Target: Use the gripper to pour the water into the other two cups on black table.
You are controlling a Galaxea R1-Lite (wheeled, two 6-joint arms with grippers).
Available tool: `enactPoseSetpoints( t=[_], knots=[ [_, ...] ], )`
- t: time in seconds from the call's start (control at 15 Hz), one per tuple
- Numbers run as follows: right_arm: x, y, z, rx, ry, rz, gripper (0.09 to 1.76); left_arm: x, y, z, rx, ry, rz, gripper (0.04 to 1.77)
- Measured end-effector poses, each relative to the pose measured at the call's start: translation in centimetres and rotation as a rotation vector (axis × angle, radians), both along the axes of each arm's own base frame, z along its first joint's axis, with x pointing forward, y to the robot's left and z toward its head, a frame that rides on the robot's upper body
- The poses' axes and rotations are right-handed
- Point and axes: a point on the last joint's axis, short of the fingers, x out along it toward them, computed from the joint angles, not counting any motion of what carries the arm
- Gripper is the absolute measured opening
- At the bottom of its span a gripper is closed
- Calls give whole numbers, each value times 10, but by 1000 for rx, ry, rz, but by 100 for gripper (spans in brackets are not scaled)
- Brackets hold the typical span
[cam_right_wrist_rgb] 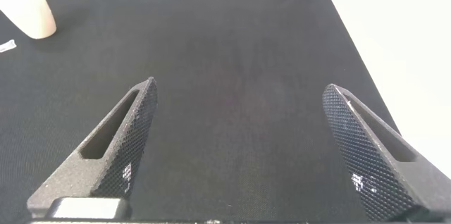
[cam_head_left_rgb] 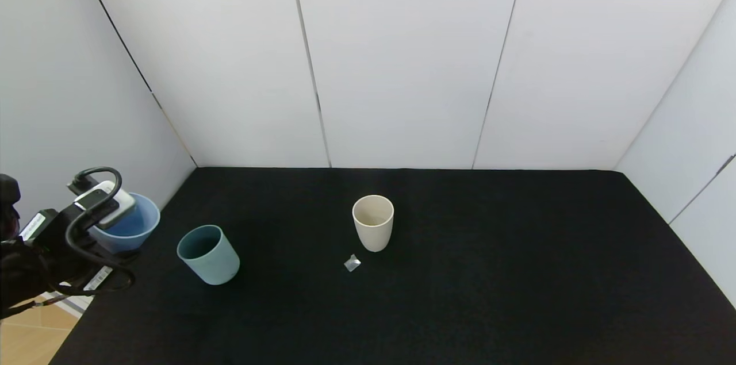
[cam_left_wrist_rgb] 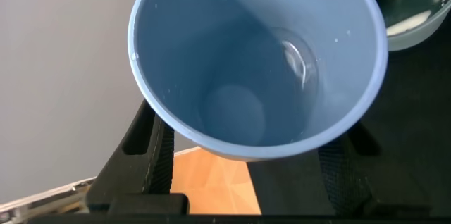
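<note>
Nearest the head camera, at the left edge of the black worktop (cam_head_left_rgb: 460,296), the left hand (cam_head_left_rgb: 118,221) reaches in from the side with its cables looping over the wrist, and it grips a light blue cup (cam_head_left_rgb: 135,227) clear of the cloth. Its wrist view looks straight into that blue cup (cam_left_wrist_rgb: 257,62), held between the two black fingers (cam_left_wrist_rgb: 151,150); a faint clear pool of water (cam_left_wrist_rgb: 299,62) lies against the inner wall. Just beside it on the worktop stands the teal-green cup (cam_head_left_rgb: 208,254), upright, its rim also showing in the left wrist view (cam_left_wrist_rgb: 412,13). Farther toward the middle stands the cream-beige cup (cam_head_left_rgb: 373,222), upright, with a small crumpled scrap of clear plastic (cam_head_left_rgb: 352,262) near its base. Out of the head view, the right hand (cam_right_wrist_rgb: 246,146) hovers over bare cloth with its fingers spread wide and nothing between them; the cream-beige cup (cam_right_wrist_rgb: 28,9) is well apart from it.
</note>
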Motion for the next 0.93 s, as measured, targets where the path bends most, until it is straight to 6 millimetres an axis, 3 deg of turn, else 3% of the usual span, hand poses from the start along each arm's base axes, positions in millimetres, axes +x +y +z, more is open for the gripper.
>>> enactPoseSetpoints(
  t=[0.93],
  knots=[
    [0,0,0,0,0,0,171,14,-12,-10,256,112,-33,118]
  ],
)
